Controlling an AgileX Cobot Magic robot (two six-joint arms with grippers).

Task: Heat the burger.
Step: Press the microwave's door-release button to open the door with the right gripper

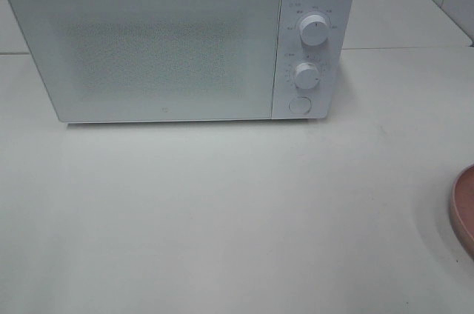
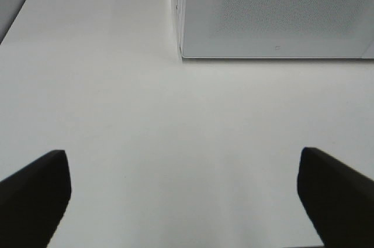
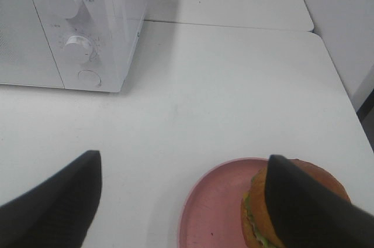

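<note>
Door of the microwave (image 1: pixel 148 47) is shut, so we judge the task hasn't started. It sits toward the far edge of the counter (image 1: pixel 222 218), with its dials (image 1: pixel 314 30) and round button (image 1: pixel 299 104) on the right side of its front.

The burger (image 3: pixel 257 207) sits on a pink plate (image 3: pixel 210 213) near the counter's right edge, probably staged there within the right arm's reach.

Right gripper (image 3: pixel 182 163): jaws spread wide, holding nothing, hanging above the plate's near side, which looks like a ready pose. Left gripper (image 2: pixel 181 160): also wide open and empty, over bare counter in front of the microwave's left corner, likely placed for the door.

Hidden or cut off:
- One right finger (image 3: pixel 315 213) covers most of the burger.
- The overhead view shows only a sliver of the plate, and no burger or arms.
- Dial markings are too small to read.
- We can't see a door handle.
</note>
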